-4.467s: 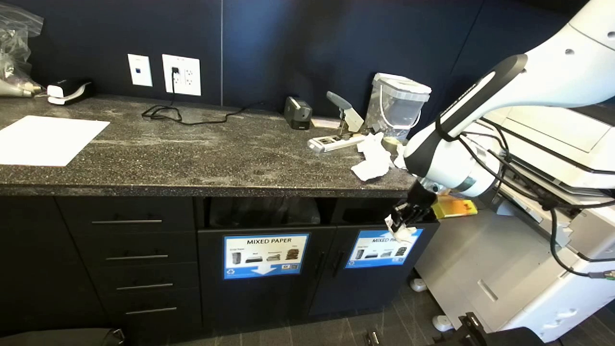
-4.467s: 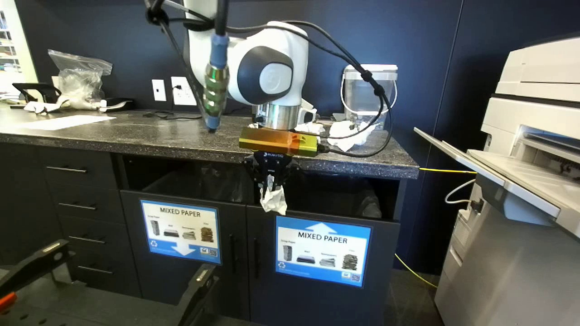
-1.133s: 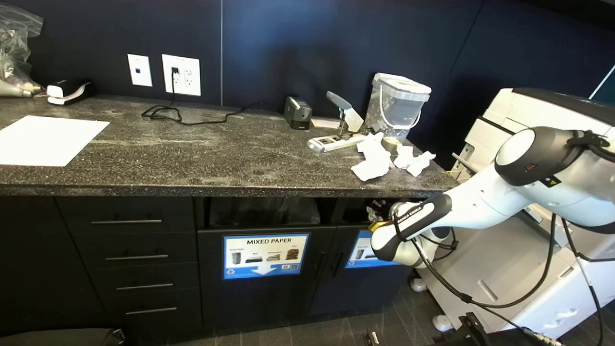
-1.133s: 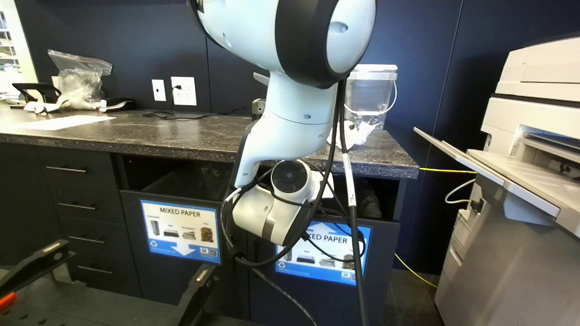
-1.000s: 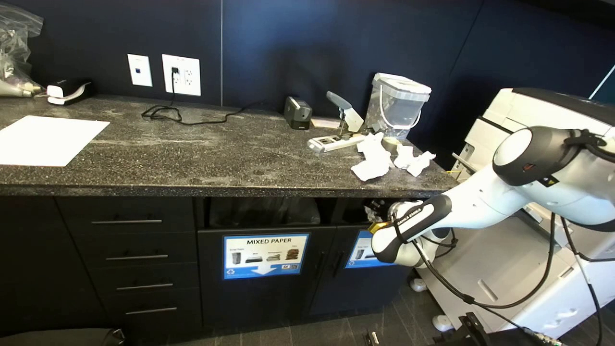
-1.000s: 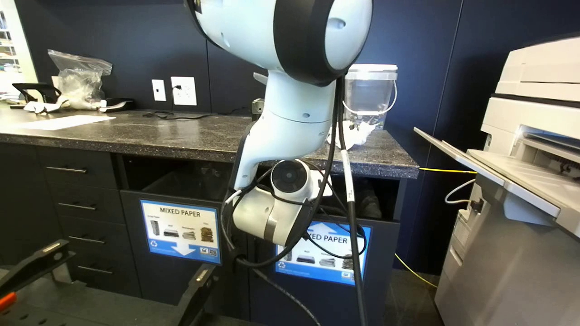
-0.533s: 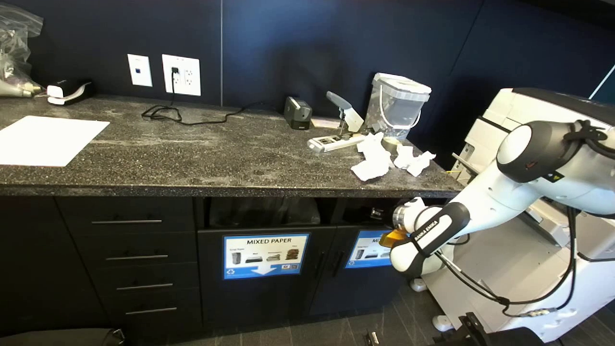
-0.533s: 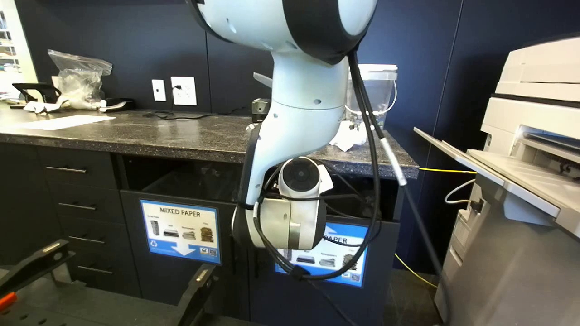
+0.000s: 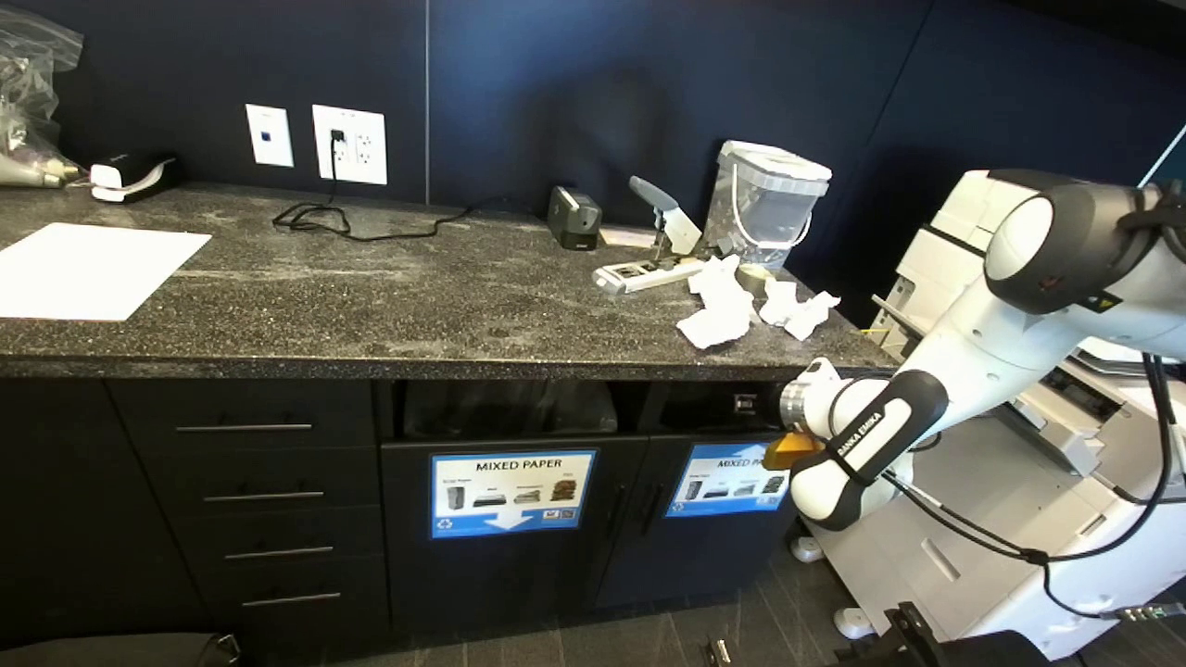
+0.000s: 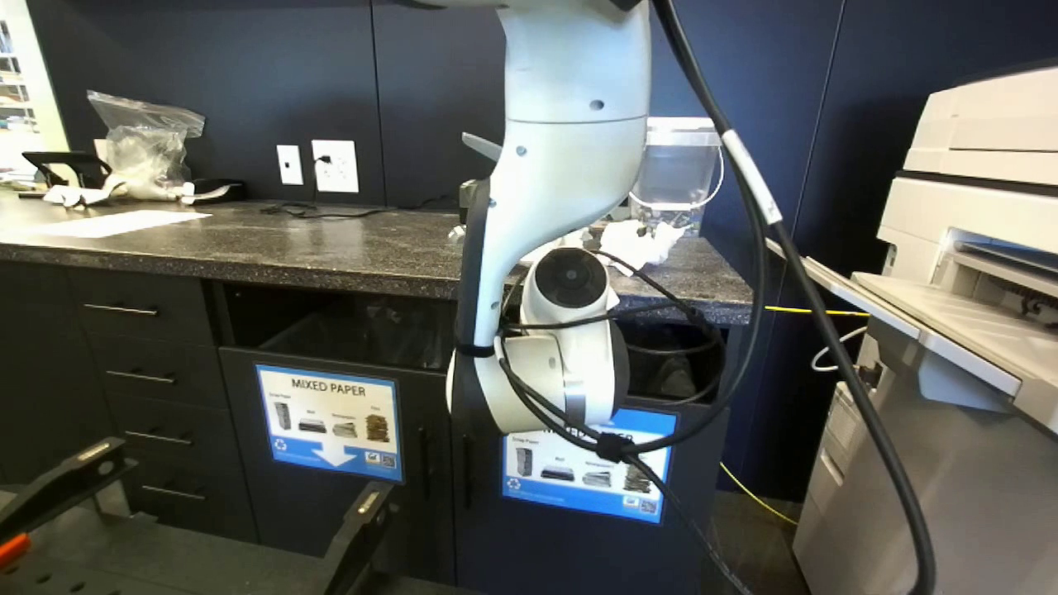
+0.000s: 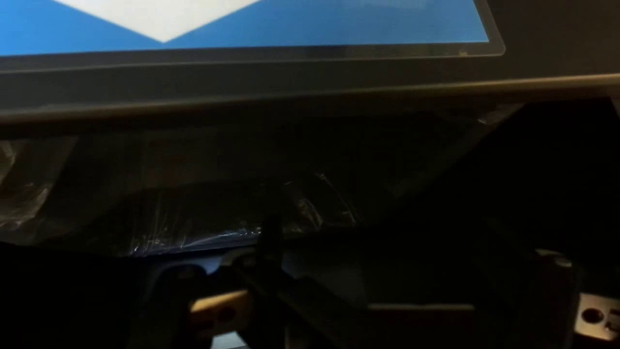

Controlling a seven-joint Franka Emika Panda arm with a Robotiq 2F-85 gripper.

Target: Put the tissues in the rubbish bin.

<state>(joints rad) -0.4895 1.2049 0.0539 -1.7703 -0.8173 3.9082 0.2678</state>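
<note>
The curved, glossy white arm shell (image 10: 570, 165) carries small round dark recesses (image 10: 597, 105). Below the rounded charcoal joint housing (image 9: 1098, 232) is a small black label (image 9: 1101, 301) with a yellow triangle. The black side strip (image 9: 860, 434) bears white lettering, legible as "RANKA EMIKA". The wrist includes a silver metal band (image 10: 574, 397) and an amber box-shaped housing (image 9: 790, 451). The black cables (image 10: 866, 406) carry a white sleeve (image 10: 750, 176) and a black wrap (image 10: 613, 447). The dark tool (image 11: 382, 269) shows a pale metal plate (image 11: 592, 330) with a round hole.
</note>
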